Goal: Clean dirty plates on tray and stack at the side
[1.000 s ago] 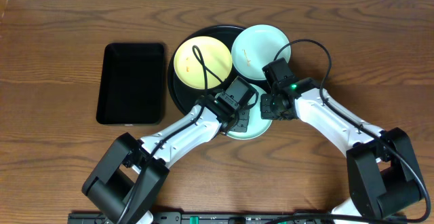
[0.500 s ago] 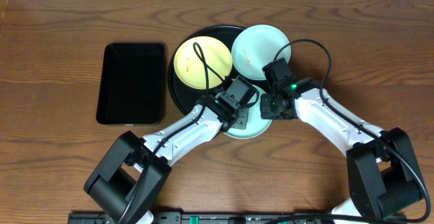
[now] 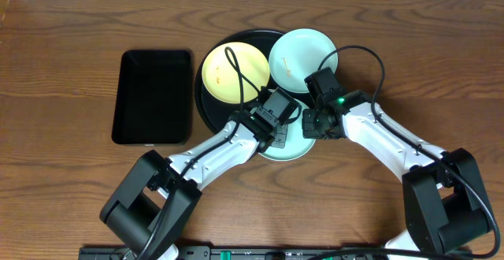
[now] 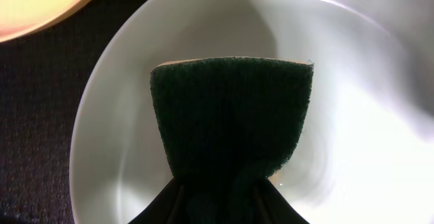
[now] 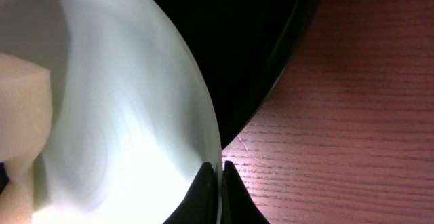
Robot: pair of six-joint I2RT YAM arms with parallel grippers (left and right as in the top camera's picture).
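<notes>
The round black tray (image 3: pixel 206 112) holds a pale yellow plate (image 3: pixel 224 75) and two mint-blue plates. The far mint plate (image 3: pixel 299 55) has orange-brown smears. The near mint plate (image 3: pixel 293 151) lies under both arms. My left gripper (image 3: pixel 277 134) is shut on a dark green sponge (image 4: pixel 230 115) that rests on that plate's inside (image 4: pixel 122 129). My right gripper (image 5: pixel 220 173) is shut on the rim of the same plate (image 5: pixel 135 115), at its right edge (image 3: pixel 309 126). The sponge's pale side shows in the right wrist view (image 5: pixel 20 108).
A black rectangular tray (image 3: pixel 153 96) lies on the wooden table (image 3: pixel 63 181) left of the round tray. The round tray's rim (image 5: pixel 285 54) and bare wood (image 5: pixel 352 115) show right of the held plate.
The left gripper with the sponge has shifted very slightly over the near mint plate. The right arm and the plates have not moved.
</notes>
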